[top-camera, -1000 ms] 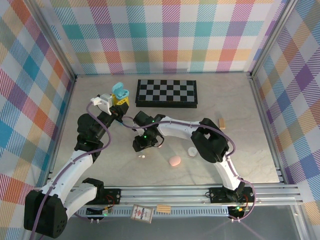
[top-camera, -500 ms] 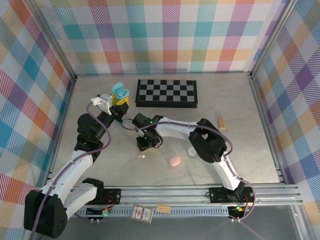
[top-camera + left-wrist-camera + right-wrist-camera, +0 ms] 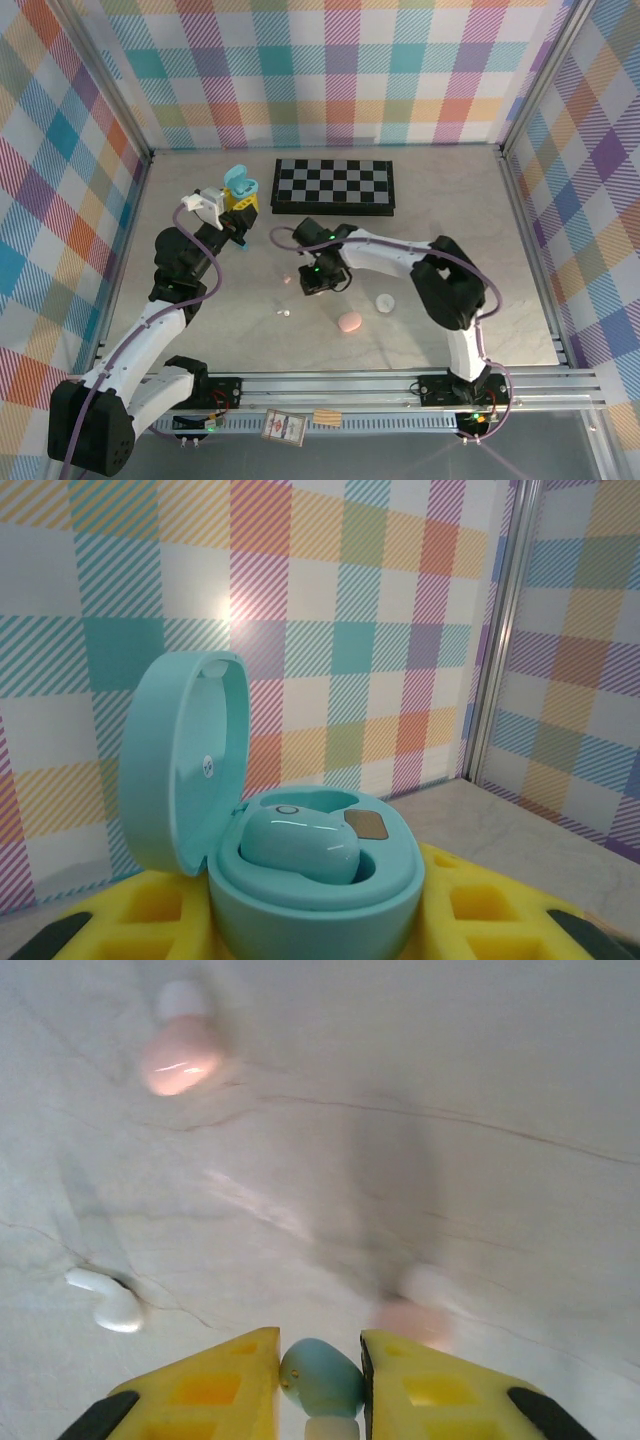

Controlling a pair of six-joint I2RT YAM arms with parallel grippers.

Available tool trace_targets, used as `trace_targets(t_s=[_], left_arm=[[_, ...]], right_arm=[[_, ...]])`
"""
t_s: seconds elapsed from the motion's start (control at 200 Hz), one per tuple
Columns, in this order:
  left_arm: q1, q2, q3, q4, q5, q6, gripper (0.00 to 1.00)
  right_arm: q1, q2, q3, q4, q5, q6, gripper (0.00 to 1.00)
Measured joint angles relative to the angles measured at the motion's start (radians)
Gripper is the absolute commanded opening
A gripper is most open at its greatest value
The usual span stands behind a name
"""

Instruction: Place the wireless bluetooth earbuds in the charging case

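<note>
**One Bud Home, a Second Gripped Mid-Counter**

At far left, the left tool (image 3: 238, 198) is clamped on the teal charging case (image 3: 330, 905) and holds it clear of the counter (image 3: 500, 220). The lid stands open and the mouth faces up, apparently so the case waits as a steady target. One matching teal bud (image 3: 300, 845) already sits in its well. The slot beside it looks free, though the wrist view does not show it plainly.

Nearer and to the right, a white earbud (image 3: 283, 314) and a pink earbud (image 3: 288, 281) lie loose on the marble, close together.

Just right of them, the right tool (image 3: 318, 280) points down at mid-counter. Its yellow fingers (image 3: 210, 1385) are closed on a pale blue earbud (image 3: 320, 1375), pinched between the very tips. That likely leaves most of the bud exposed for seating. The likely next step is the carry right, away from the open case, to set the bud down on the counter.

Farther right, a pink case (image 3: 349, 323) and a white case (image 3: 385, 302) rest untouched. A chessboard (image 3: 335, 186) lies along the far side.
</note>
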Motion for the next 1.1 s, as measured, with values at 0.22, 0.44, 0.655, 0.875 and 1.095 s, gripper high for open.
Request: trace_targets(t_s=[0.22, 0.44, 0.655, 0.875, 1.095], left_arm=[[0.0, 0.006, 0.0, -0.001, 0.019, 0.0, 0.27], [0.0, 0.011, 0.0, -0.003, 0.045, 0.0, 0.27], [0.0, 0.009, 0.0, -0.033, 0.053, 0.0, 0.26], [0.0, 0.013, 0.0, -0.039, 0.063, 0.0, 0.25], [-0.002, 0.057, 0.0, -0.023, 0.1, -0.005, 0.24]], right_arm=[[-0.153, -0.126, -0.139, 0.029, 0.008, -0.004, 0.27], [-0.247, -0.132, -0.233, 0.029, 0.057, -0.036, 0.28], [-0.246, -0.122, -0.233, 0.031, 0.052, -0.054, 0.4], [-0.248, -0.182, -0.25, 0.029, 0.013, -0.048, 0.44], [-0.295, -0.21, -0.251, 0.044, -0.04, -0.05, 0.42]])
